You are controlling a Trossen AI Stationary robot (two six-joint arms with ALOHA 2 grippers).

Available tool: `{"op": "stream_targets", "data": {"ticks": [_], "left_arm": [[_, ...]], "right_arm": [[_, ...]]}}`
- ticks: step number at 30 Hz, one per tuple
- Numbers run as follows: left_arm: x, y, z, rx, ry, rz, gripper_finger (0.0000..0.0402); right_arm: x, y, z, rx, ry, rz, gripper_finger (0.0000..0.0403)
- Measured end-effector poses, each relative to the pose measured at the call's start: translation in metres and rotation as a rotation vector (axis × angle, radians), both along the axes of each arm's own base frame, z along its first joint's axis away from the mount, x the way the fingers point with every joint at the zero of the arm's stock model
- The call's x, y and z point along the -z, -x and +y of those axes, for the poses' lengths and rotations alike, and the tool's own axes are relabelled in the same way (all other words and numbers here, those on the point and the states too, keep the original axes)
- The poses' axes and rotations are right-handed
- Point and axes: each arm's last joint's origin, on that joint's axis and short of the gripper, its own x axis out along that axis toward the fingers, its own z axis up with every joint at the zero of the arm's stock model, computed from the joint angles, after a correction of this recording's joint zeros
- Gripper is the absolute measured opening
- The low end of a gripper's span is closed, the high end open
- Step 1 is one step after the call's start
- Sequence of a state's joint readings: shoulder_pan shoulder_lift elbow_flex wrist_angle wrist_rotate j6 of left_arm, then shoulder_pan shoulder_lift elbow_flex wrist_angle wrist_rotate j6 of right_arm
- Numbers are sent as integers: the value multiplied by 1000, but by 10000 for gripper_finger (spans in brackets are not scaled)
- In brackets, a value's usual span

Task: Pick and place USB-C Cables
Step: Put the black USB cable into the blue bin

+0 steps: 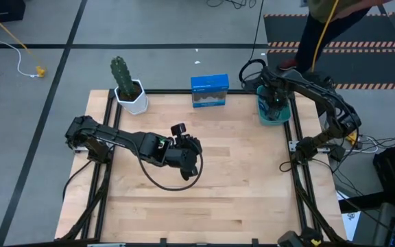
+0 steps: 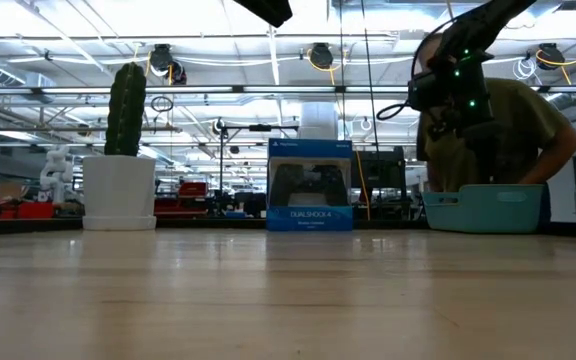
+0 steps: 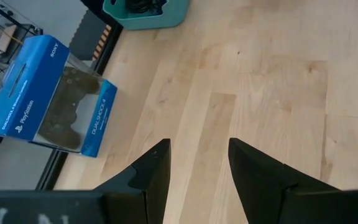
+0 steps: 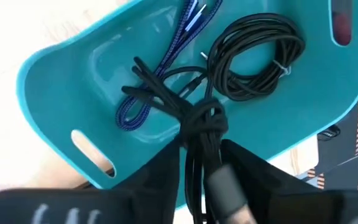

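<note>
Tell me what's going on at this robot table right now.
The right pincer hangs over the teal bin at the table's far right corner, shut on a black USB-C cable. A blue-purple cable and another black cable already lie in the bin. The left pincer is open over the bare tabletop mid-table.
</note>
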State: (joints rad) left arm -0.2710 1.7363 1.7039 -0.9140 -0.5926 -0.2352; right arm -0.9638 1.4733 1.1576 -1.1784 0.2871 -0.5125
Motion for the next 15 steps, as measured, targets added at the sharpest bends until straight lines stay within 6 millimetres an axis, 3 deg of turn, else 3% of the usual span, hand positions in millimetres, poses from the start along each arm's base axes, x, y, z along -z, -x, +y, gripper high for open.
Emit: {"op": "stream_targets", "data": {"ticks": [7,15], "left_arm": [[0,0,0,0,0,1,163],[0,0,0,0,0,1,163]], "right_arm": [[-9,-2,-1,34,105,-71,148],[-23,8,18,168,102,-65,149]]}}
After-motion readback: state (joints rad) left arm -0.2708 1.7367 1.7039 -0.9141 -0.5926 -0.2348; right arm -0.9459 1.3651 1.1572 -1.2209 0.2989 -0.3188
